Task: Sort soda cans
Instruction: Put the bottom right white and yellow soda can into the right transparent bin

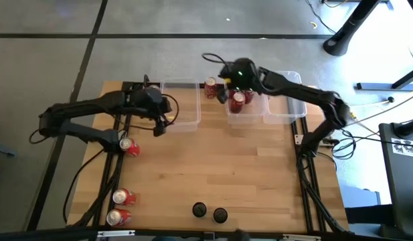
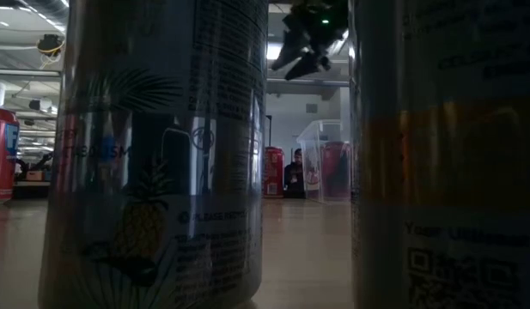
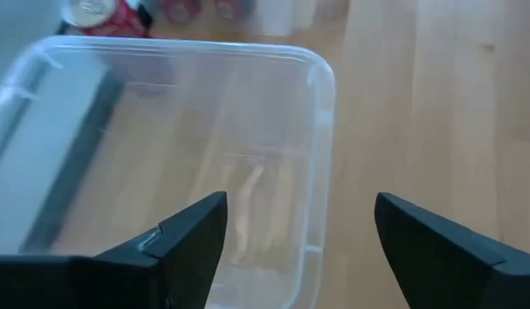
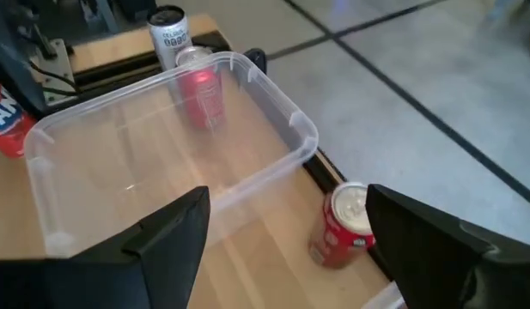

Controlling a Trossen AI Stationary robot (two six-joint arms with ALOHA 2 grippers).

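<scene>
Red can [image 4: 344,225] stands beside right jaws, seemingly ungripped.

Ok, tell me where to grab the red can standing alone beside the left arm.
Grip the red can across its round body, coming down from above: it stands upright, silver top up, and the bare table on its right probably leaves enough room.

red soda cans [image 1: 132,147]: 6 | black soda cans [image 1: 200,210]: 2 | clear bins [image 1: 180,106]: 3
</scene>
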